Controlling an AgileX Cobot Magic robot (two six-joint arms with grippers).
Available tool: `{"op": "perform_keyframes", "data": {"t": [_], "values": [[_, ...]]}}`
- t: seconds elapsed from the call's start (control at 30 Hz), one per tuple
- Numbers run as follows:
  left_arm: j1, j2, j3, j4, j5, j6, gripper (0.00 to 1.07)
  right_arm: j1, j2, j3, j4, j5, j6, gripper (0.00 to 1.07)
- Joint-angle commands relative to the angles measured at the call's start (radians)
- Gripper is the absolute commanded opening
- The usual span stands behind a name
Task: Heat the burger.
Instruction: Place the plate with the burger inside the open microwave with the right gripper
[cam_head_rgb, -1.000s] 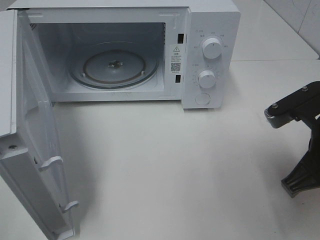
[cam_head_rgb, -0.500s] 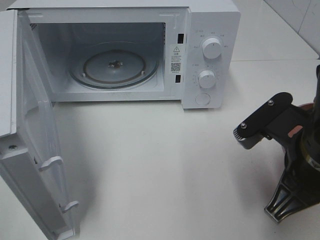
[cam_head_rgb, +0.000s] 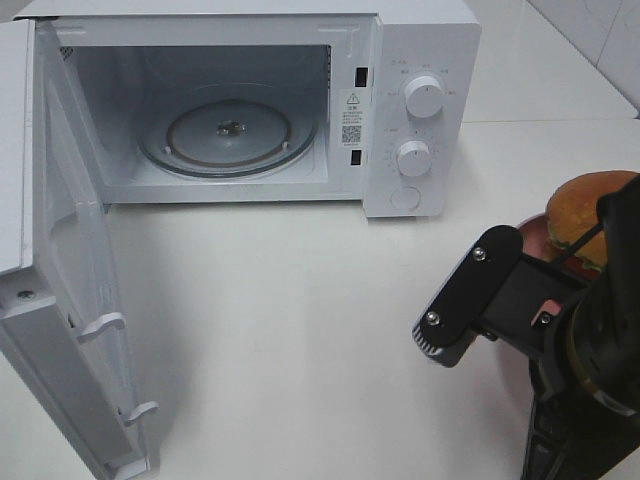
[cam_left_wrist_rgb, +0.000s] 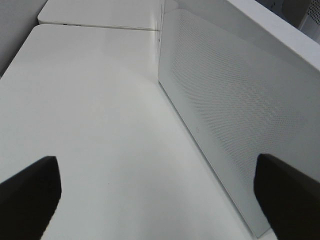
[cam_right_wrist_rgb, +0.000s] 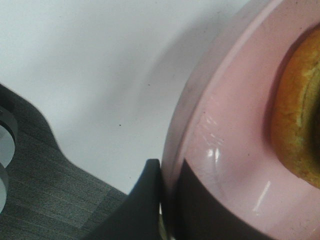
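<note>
**Desk:** Where's the burger?

**Me:** The burger (cam_right_wrist_rgb: 296, 120) sits on the pink plate (cam_right_wrist_rgb: 225, 125), just past my right gripper (cam_right_wrist_rgb: 167, 212). That gripper is closed tight on the plate's near rim, with one finger on top and the other outside the edge. I'm holding the plate, not the burger. The plate is off the table (cam_head_rgb: 300, 320).

**Desk:** What worries you?

**Me:** It's a one-sided pinch. The whole load hangs beyond the fingers on a glossy rim, so I think the plate could pivot in the pads. Any tilt away from them could send the burger sliding off.

**Desk:** And further out?

**Me:** The microwave (cam_head_rgb: 420, 60) stands well ahead of the fingers with its door (cam_head_rgb: 60, 300) swung wide and the turntable (cam_head_rgb: 228, 135) bare. If I come in low, the plate's far edge could catch the front sill of the cavity. If I drift sideways, it could clip the knob panel.

**Desk:** Left side?

**Me:** The left gripper (cam_left_wrist_rgb: 160, 197) is spread wide and holds nothing. A white perforated panel sits close beside one finger. I take that for the door, so a careless move there could nudge it.
</note>
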Motion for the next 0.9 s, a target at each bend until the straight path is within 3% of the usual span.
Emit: {"op": "perform_keyframes", "data": {"t": [0.03, 0.5, 0.9], "values": [[0.002, -0.02, 0.002, -0.005, -0.003, 0.0, 0.98, 0.051, -0.005, 0.002, -0.053, 0.037, -0.011, 0.0], [0.002, -0.02, 0.002, -0.005, -0.003, 0.0, 0.98, 0.249, -0.005, 0.002, -0.054, 0.037, -0.054, 0.0], [0.002, -0.02, 0.002, -0.005, -0.003, 0.0, 0.98, 0.286, -0.005, 0.002, -0.072, 0.034, -0.092, 0.0]]}}
